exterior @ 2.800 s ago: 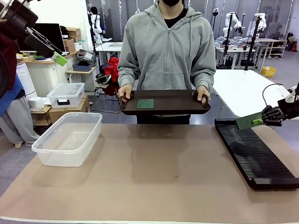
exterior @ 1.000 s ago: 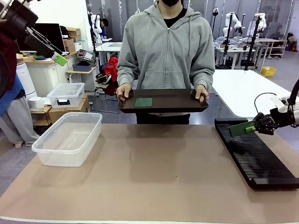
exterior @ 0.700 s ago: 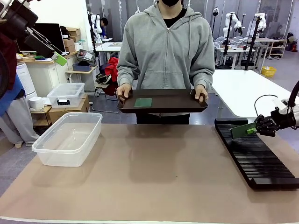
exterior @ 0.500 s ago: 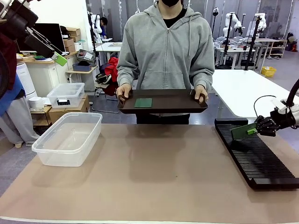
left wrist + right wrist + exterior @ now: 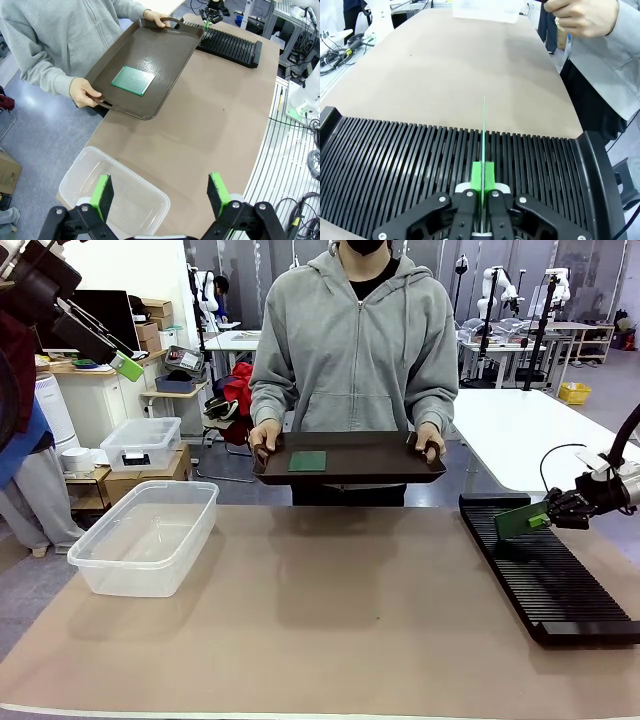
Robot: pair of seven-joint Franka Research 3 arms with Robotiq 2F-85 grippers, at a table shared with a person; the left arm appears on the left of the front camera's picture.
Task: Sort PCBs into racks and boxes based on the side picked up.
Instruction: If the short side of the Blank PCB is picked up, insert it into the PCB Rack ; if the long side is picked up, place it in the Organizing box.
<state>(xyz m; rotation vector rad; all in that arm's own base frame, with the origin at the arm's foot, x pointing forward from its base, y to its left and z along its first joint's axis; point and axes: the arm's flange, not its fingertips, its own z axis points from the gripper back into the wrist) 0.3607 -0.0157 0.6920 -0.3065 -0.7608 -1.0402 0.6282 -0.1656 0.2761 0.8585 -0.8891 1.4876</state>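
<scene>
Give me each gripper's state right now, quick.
Left gripper: open, holding nothing.
Right gripper: shut on a PCB, at the rack.

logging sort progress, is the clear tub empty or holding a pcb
Empty: the clear tub shows only its bare bottom through the open top.

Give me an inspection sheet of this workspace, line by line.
Surface: brown mat, flat.
Job's things: one PCB on edge over the rack; second PCB flat on the tray that the person holds; tub holds no board.
Clutter: nothing seen.
Pincers: right pincer shut on the PCB; left pincer open, above the tub.
Cables: black cable looped by the right wrist.
Surroundings: lidded box beyond the table.
</scene>
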